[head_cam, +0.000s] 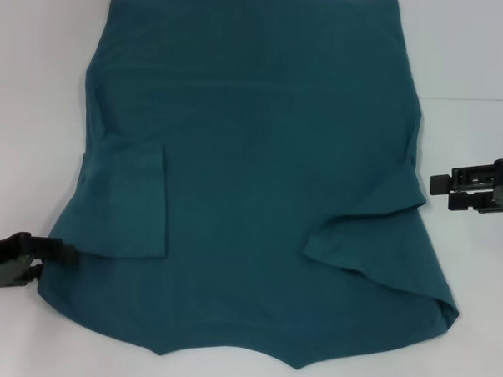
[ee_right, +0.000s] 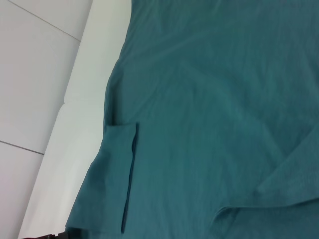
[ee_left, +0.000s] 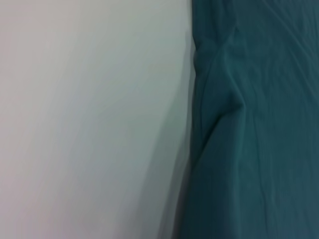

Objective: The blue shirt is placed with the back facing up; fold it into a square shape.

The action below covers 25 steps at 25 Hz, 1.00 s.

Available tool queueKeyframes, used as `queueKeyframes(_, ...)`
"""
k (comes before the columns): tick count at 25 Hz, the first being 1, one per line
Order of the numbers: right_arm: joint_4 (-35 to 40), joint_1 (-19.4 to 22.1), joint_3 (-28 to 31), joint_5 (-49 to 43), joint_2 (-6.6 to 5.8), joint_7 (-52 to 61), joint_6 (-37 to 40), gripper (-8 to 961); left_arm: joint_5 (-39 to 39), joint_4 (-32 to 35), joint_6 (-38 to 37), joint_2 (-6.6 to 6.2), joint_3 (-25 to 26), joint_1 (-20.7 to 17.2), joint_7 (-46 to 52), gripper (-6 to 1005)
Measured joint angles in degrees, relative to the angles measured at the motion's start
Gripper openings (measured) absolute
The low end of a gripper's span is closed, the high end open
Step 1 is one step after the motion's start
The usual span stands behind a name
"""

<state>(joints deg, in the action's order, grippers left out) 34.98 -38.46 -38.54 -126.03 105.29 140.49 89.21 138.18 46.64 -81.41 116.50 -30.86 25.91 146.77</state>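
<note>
Only the head view takes in the whole scene: one blue shirt (head_cam: 252,172) spread flat on a white table (head_cam: 483,48), and two black grippers, one at each side of it. The left gripper (head_cam: 52,251) sits at the shirt's left edge near the lower corner, its tip touching or just over the fabric there; whether its fingers are apart or together cannot be told. The right gripper (head_cam: 442,184) is held above bare table just beside the shirt's right edge, about halfway down, not touching the cloth, and the spacing of its fingers is likewise unclear. The left wrist view shows neither gripper, only the shirt's edge (ee_left: 249,124) running against the white surface (ee_left: 89,119), with soft creases in the cloth that the head view does not bring out. The right wrist view shows the shirt (ee_right: 214,99) from the far side, with one folded sleeve's hem as a dark line and a seam in the table (ee_right: 45,59). The shirt is plain, matte dark teal, without print. Both of its short sleeves are folded inward onto the body, the left lying flat and squared, the right lying slanted with a raised fold.
</note>
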Motion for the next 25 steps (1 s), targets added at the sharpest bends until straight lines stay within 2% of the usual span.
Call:
queueKeyframes(5, 0.0, 0.07, 0.0, 0.0, 0.0, -0.53, 0.0, 674, 0.0, -0.06, -0.01, -0.18, -1.31, 0.19, -0.04, 609)
queueKeyframes(10, 0.01, 0.18, -0.02, 0.0, -0.02, -0.77, 0.07, 674, 0.13, -0.06, 0.16, -0.21, -1.65, 0.43, 0.09, 374)
queueKeyframes(13, 0.01, 0.43, 0.11, 0.0, -0.15, -1.32, 0.25, 674, 0.16, -0.06, -0.31, -0.23, -1.6, 0.46, -0.18, 173)
queueKeyframes(18, 0.01, 0.87, -0.12, -0.39, -0.67, -2.77, 2.32, 674, -1.38, 0.33, -3.76, -0.45, -0.83, 0.46, -2.47, 28)
queueKeyframes(25, 4.89, 3.79, -0.52, -7.74, -2.16, -3.07, 8.43, 674, -4.33, 1.35, -6.96, -0.78, -0.19, 0.81, -3.37, 28)
